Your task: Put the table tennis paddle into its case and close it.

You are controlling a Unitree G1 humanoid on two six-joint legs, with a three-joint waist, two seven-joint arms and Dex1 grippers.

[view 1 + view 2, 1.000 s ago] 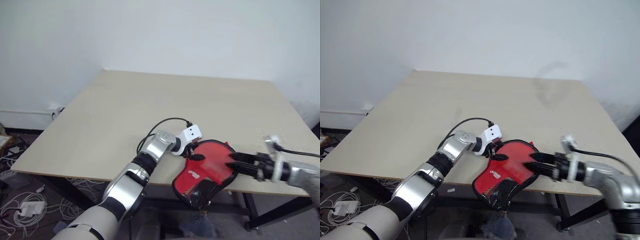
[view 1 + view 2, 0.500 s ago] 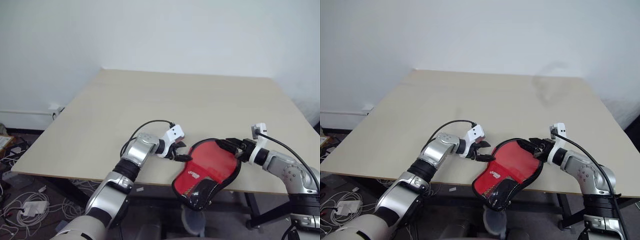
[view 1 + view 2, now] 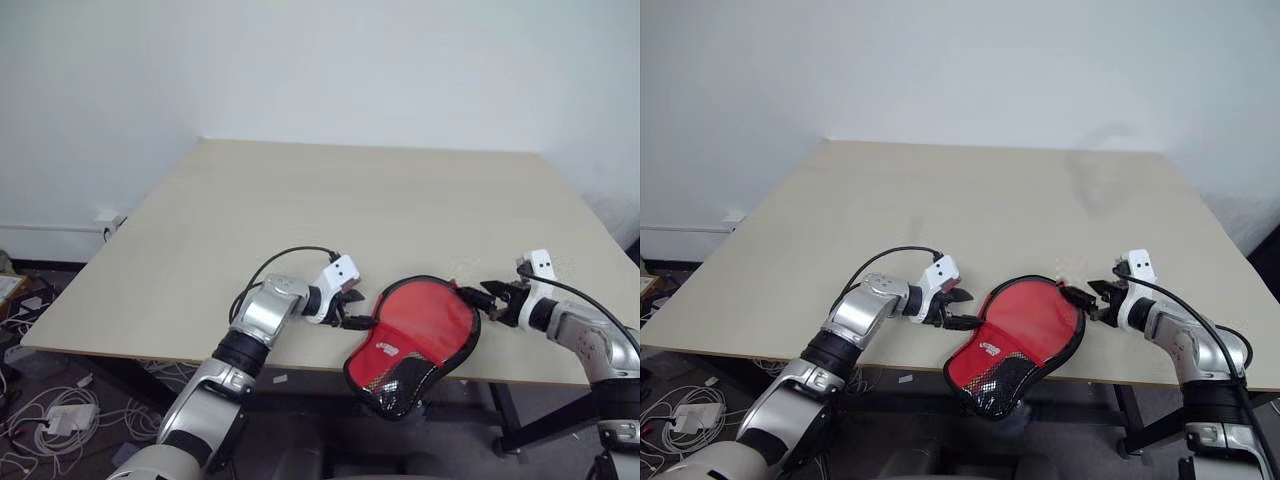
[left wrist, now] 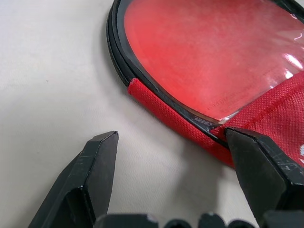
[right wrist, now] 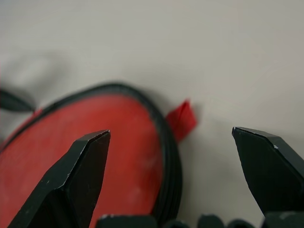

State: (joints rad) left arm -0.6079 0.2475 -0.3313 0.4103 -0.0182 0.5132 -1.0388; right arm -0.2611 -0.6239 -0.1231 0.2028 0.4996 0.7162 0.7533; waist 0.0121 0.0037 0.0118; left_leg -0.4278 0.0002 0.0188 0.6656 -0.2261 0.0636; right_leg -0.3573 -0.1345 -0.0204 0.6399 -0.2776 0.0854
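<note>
Case (image 3: 415,340) lies closed at the worktop's (image 3: 300,220) near edge, its mesh end hanging over at six o'clock. We see our left gripper (image 3: 352,308) at its nine o'clock and right gripper (image 3: 478,300) at three o'clock, both jaws released, gripping nothing

Left arm reaching from lower left toward centre, left gripper (image 3: 356,309) fingers spread apart, right arm bent at lower right, right gripper (image 3: 480,299) likewise splayed, pointing left
</note>
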